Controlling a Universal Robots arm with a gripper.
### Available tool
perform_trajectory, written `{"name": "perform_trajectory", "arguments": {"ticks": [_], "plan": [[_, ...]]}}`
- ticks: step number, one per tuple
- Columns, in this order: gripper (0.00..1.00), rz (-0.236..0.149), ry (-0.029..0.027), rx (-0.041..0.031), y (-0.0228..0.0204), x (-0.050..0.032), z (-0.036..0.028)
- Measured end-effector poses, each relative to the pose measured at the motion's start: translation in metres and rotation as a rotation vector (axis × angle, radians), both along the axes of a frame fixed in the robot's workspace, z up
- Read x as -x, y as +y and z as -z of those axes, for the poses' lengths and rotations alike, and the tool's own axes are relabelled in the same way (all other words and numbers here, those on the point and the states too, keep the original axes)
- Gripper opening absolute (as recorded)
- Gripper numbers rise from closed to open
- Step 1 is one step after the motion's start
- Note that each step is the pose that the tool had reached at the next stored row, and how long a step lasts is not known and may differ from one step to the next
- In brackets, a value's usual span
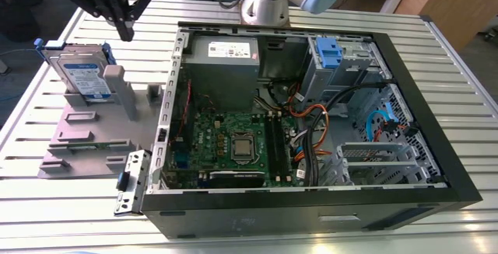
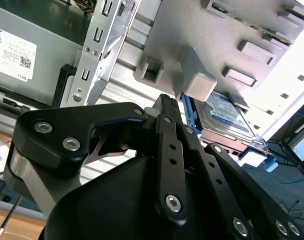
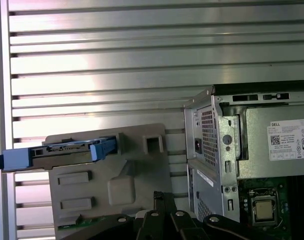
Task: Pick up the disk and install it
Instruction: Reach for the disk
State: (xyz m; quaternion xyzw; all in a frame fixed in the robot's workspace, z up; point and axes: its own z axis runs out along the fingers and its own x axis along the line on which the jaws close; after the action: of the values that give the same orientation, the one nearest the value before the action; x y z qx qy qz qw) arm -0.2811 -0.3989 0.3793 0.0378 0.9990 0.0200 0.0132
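Note:
The disk (image 1: 81,73) stands on edge in a slot of the grey holder (image 1: 86,131) at the exterior view's left; it is silver with a blue-and-white label and blue rails. My gripper (image 1: 125,32) hangs above the table just behind the disk, apart from it, fingers drawn together and holding nothing. In the second wrist view the gripper (image 2: 164,100) points toward the holder (image 2: 191,30), with the disk (image 2: 226,112) beyond it. The first wrist view looks down on the disk (image 3: 67,150) edge-on in the holder (image 3: 137,170), with the gripper (image 3: 159,197) beside them.
An open computer case (image 1: 435,120) lies beside the holder on the slatted metal table (image 1: 62,207). Inside are a grey power supply box (image 1: 225,56), a green motherboard (image 1: 233,143), cables and a bay with a blue bracket (image 1: 327,53). A loose metal bracket (image 1: 130,181) lies by the case's corner.

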Motion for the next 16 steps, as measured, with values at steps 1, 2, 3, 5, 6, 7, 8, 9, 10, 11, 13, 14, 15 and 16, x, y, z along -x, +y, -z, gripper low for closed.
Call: {"name": "perform_trajectory", "arguments": {"ticks": [1, 2, 3, 5, 6, 7, 8, 9, 10, 11, 13, 14, 15, 16], "plan": [[0.11, 0.0, 0.0, 0.0, 0.0, 0.0003, 0.0], [0.11, 0.0, 0.0, 0.0, 0.0, 0.0005, 0.0], [0.11, 0.0, 0.0, 0.0, 0.0, 0.0008, 0.0], [0.11, 0.0, 0.0, 0.0, 0.0, 0.0012, 0.0001], [0.11, 0.0, 0.0, 0.0, 0.0, 0.0015, 0.0001], [0.11, 0.0, 0.0, 0.0, 0.0, 0.0017, 0.0001], [0.11, 0.0, 0.0, 0.0, 0.0, 0.002, 0.0001], [0.11, 0.0, 0.0, 0.0, 0.0, 0.0022, 0.0001], [0.11, 0.0, 0.0, 0.0, 0.0, 0.0025, 0.0001], [0.11, 0.0, 0.0, 0.0, 0.0, 0.0027, 0.0001], [0.11, 0.0, 0.0001, 0.0, 0.0, 0.0031, 0.0001], [0.11, 0.0, 0.0, 0.0, 0.0, 0.0034, 0.0001], [0.11, 0.0, 0.0001, 0.0, 0.0, 0.0036, 0.0001], [0.11, 0.0, 0.0, 0.0, 0.0, 0.0038, 0.0002]]}}
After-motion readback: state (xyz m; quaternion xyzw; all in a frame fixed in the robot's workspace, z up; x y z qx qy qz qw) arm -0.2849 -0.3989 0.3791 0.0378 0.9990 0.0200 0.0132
